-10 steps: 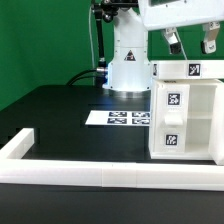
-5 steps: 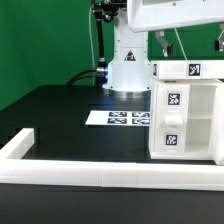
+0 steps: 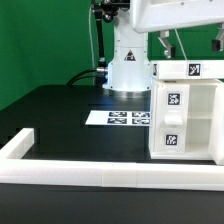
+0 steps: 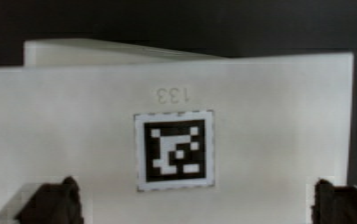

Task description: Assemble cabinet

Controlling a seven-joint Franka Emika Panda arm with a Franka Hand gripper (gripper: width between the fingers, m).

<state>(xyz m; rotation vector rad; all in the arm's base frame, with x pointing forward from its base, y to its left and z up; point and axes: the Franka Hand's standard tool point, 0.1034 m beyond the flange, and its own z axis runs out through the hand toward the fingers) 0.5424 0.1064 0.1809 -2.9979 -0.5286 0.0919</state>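
Hovering above cabinet (image 3: 187,110), gripper (image 4: 200,205) spread wide, fingers (image 4: 54,203) apart, holding nothing.

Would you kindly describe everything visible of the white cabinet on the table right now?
The cabinet is a boxy white piece, plastic-looking, standing upright on the black table at the exterior view's right, close behind the long white rail. Square black-and-white tags sit on its top edge and front face, and an open recess shows in its front. The gripper hangs just above it; contact cannot be judged. The wrist view shows one tagged white face close up.
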